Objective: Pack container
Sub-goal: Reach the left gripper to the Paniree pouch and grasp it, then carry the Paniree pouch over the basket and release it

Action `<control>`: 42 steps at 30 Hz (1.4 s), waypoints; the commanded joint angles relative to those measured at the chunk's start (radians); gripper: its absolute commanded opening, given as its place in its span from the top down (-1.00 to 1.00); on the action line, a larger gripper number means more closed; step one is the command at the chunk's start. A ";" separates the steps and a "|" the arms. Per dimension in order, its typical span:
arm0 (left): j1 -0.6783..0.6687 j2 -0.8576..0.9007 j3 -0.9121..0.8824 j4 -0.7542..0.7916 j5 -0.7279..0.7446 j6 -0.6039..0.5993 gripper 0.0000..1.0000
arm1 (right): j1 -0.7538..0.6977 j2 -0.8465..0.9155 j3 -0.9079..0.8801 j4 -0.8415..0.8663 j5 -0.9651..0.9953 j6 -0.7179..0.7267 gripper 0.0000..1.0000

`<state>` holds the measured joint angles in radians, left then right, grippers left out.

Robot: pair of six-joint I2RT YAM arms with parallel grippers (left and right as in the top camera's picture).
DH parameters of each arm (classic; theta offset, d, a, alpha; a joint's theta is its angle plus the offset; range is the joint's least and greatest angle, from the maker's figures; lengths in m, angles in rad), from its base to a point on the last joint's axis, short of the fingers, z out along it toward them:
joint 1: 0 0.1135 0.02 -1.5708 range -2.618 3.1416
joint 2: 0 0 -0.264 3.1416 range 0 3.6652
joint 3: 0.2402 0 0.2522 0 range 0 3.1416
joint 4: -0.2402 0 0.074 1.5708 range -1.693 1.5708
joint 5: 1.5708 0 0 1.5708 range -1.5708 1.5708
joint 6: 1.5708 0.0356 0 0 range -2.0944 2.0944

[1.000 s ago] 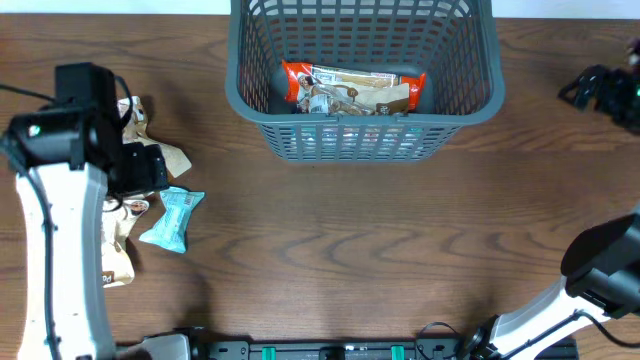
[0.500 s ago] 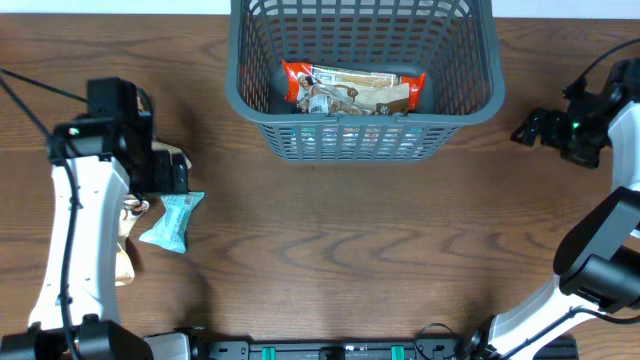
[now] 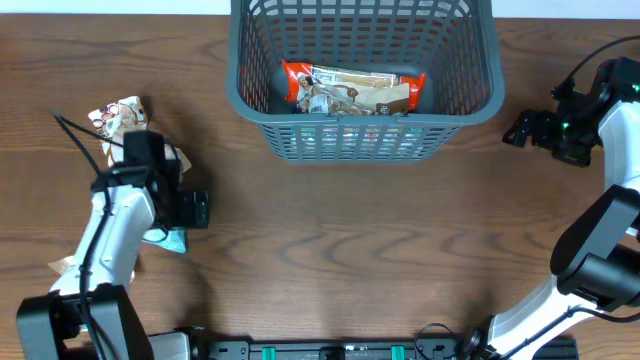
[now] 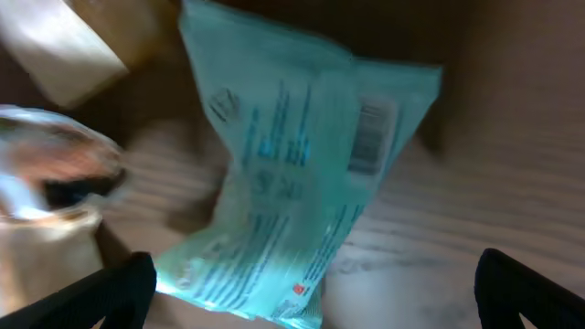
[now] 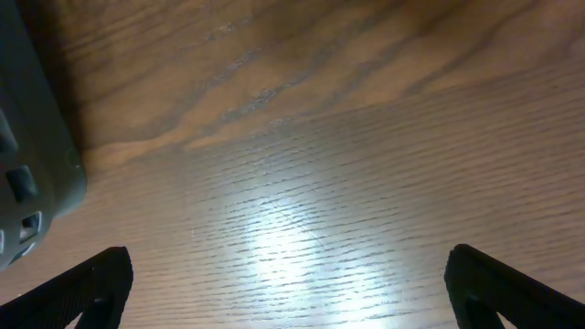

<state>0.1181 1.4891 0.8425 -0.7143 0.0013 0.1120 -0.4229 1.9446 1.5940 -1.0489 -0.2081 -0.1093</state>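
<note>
Below left claw (image 4: 313,297), teal snack packet (image 4: 302,174)

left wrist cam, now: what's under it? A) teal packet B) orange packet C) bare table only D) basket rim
A: the teal packet fills most of the left wrist view, lying on the table; the orange packet is away in the basket.
</note>
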 commanded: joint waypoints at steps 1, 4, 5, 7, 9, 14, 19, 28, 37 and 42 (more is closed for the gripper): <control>0.008 0.010 -0.036 0.039 0.006 0.024 -0.97 | 0.008 0.004 -0.004 0.003 0.002 0.003 -0.99; 0.010 0.010 -0.061 0.092 0.006 0.053 -0.98 | 0.008 0.004 -0.004 0.002 0.003 0.003 -0.99; 0.010 0.010 -0.068 0.109 0.006 0.053 -1.00 | 0.008 0.004 -0.004 0.002 0.003 0.002 -0.99; 0.010 0.010 -0.080 0.145 0.006 0.053 -0.94 | 0.008 0.004 -0.004 0.002 0.003 -0.004 -0.97; 0.010 0.010 -0.090 0.172 0.006 0.053 -0.80 | 0.008 0.004 -0.004 0.002 0.003 -0.004 -0.98; 0.010 0.010 -0.093 0.190 0.006 0.080 -0.29 | 0.008 0.004 -0.004 -0.002 0.003 -0.004 -0.99; 0.010 0.009 -0.093 0.178 0.007 0.079 0.33 | 0.008 0.004 -0.004 -0.002 0.003 -0.004 -0.98; 0.010 -0.009 -0.092 0.158 0.007 0.034 0.88 | 0.008 0.004 -0.004 -0.002 0.003 -0.004 -0.99; 0.010 -0.123 -0.019 0.088 0.007 -0.037 0.88 | 0.008 0.004 -0.004 -0.009 0.003 -0.003 -0.99; 0.008 -0.212 0.181 -0.016 0.008 -0.102 0.88 | 0.008 0.004 -0.004 -0.010 0.002 -0.003 -0.98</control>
<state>0.1230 1.3346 0.8860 -0.7109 0.0013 0.0738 -0.4229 1.9446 1.5936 -1.0573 -0.2085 -0.1093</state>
